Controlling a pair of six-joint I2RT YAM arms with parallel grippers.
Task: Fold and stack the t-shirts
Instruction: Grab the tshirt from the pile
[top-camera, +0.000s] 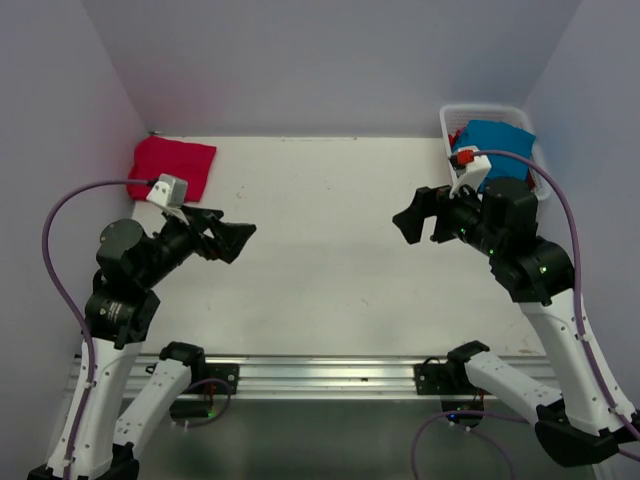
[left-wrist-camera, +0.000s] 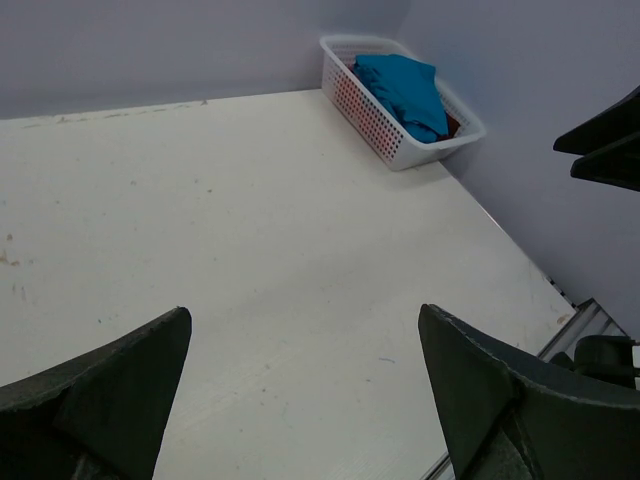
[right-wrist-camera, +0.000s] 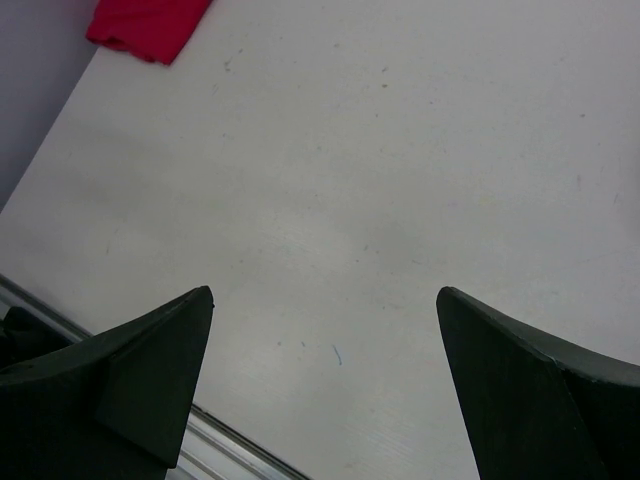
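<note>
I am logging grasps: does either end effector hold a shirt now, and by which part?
Nothing is held: the left end effector and right end effector are open, empty.

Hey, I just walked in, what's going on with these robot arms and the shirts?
Nothing is being held at this moment. The left arm and the right arm both hang over the bare middle of the table, jaws open and facing each other. A red shirt, apparently folded, lies in the far left corner. A teal shirt sits bunched in the white basket at the far right corner, not yet folded or stacked.
</note>
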